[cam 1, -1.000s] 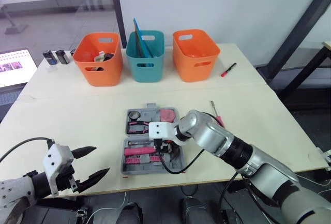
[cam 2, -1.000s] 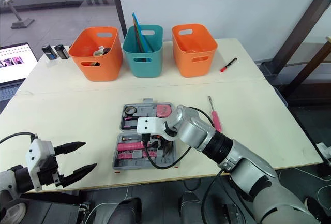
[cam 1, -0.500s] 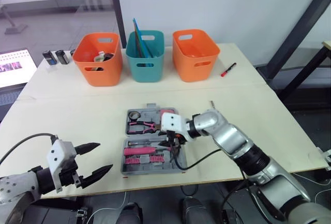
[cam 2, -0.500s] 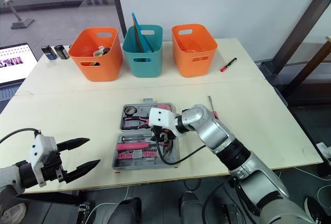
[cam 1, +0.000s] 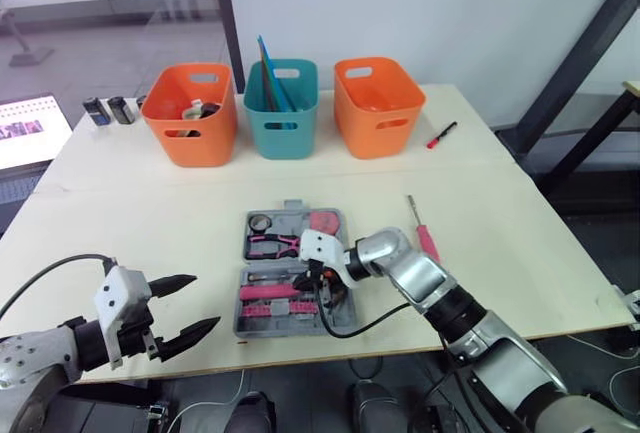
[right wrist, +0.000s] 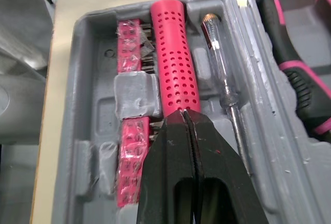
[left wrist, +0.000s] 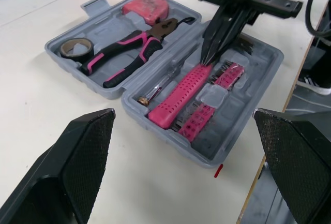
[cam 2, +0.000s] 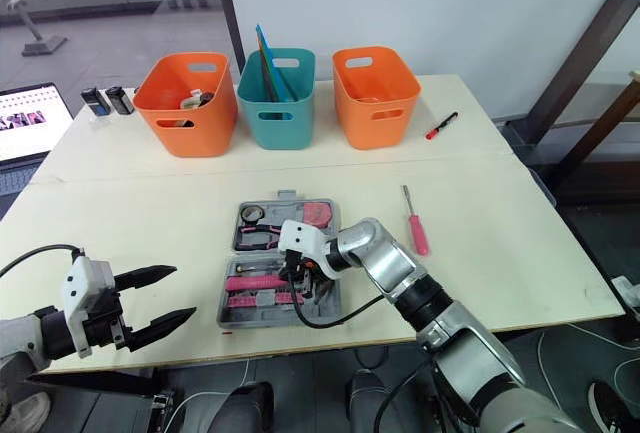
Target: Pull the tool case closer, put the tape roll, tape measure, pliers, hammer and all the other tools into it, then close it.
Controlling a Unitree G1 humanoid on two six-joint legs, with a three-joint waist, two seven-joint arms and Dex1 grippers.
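**Closed fingers poke into the tool case**

The right gripper (right wrist: 185,114) has its two black fingers pressed tight together, and they hold nothing. Their tips touch a pink handle (right wrist: 173,63) full of little holes. It lies in the half of the open tool case (right wrist: 70,105) nearer the robot.

The left gripper (cam 1: 205,301) is spread wide and empty. It is by the near edge of the table (cam 1: 150,213), just left of the case.

The left wrist view looks into the far half, where the tape roll (left wrist: 72,48), pliers (left wrist: 126,53) and tape measure (left wrist: 147,8) lie. From the head, a red screwdriver (cam 1: 425,238) lies on the table to the right of the case.

The closed fingers cover one end of the pink handle, so I cannot tell which tool it is.
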